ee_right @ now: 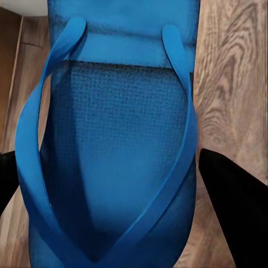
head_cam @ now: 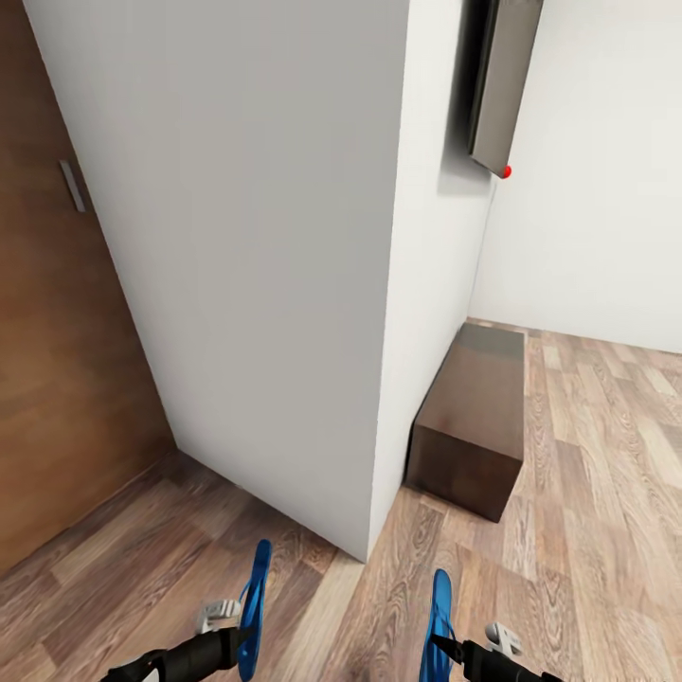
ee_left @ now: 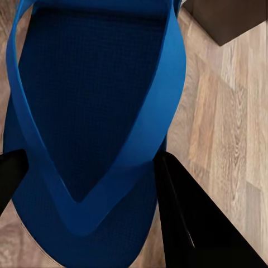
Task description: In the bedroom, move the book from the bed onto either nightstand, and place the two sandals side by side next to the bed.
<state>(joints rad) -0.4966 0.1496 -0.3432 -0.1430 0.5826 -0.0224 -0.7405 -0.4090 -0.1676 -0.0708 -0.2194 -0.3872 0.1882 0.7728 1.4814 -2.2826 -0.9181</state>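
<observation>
Two sandals (head_cam: 254, 606) (head_cam: 439, 616), one per tool

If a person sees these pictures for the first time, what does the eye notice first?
Two bright blue sandals, one in the left gripper and one in the right gripper, stand out low in the head view, above the wood-plank floor. Ahead, a white wall corner juts forward, with a dark-brown cabinet on its right.

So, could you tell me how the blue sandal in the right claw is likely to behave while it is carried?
The sandal looks thin and flat, so it is probably light. Its narrow straps suggest soft material that may flex or droop. In the head view it is held on edge by the right claw, pinched near its middle only, so it might swing or slip if moved sharply.
</observation>
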